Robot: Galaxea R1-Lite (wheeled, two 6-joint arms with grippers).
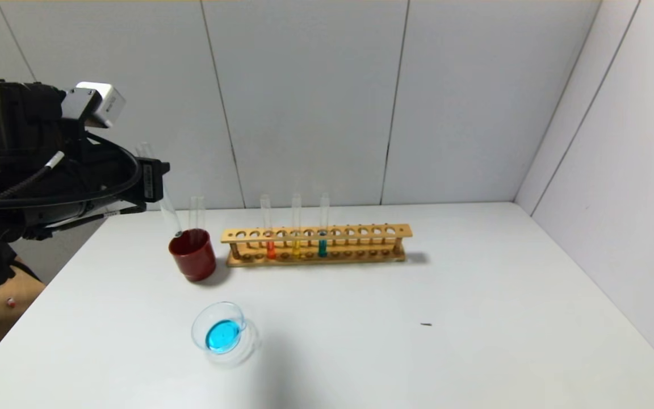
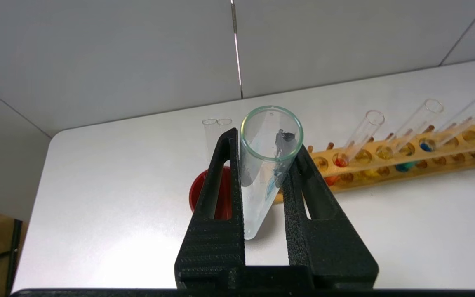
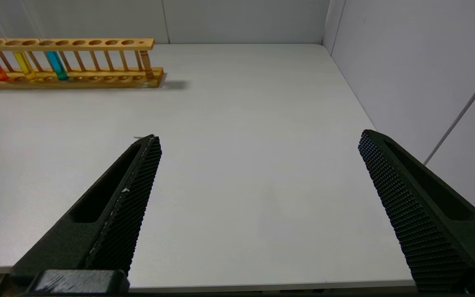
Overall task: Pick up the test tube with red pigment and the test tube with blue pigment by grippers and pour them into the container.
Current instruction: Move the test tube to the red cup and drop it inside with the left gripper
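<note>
My left gripper (image 1: pixel 156 182) is shut on a clear test tube (image 1: pixel 168 211) that is empty apart from faint blue traces. It holds the tube tilted, with its lower end over the rim of the dark red cup (image 1: pixel 193 260). In the left wrist view the jaws (image 2: pixel 266 142) pinch this tube (image 2: pixel 262 181) near its mouth. The container (image 1: pixel 217 307) stands near the table's front and holds blue liquid. The test tube with red pigment (image 1: pixel 271 241) stands in the wooden rack (image 1: pixel 361 233). My right gripper (image 3: pixel 258 138) is open and empty, well above the front right of the table.
Two empty tubes (image 1: pixel 196 211) stand in the red cup. A yellow tube (image 1: pixel 296 240) and a teal tube (image 1: pixel 322 241) stand in the rack beside the red one. A small dark speck (image 1: pixel 426 324) lies on the table. Walls close the back and right.
</note>
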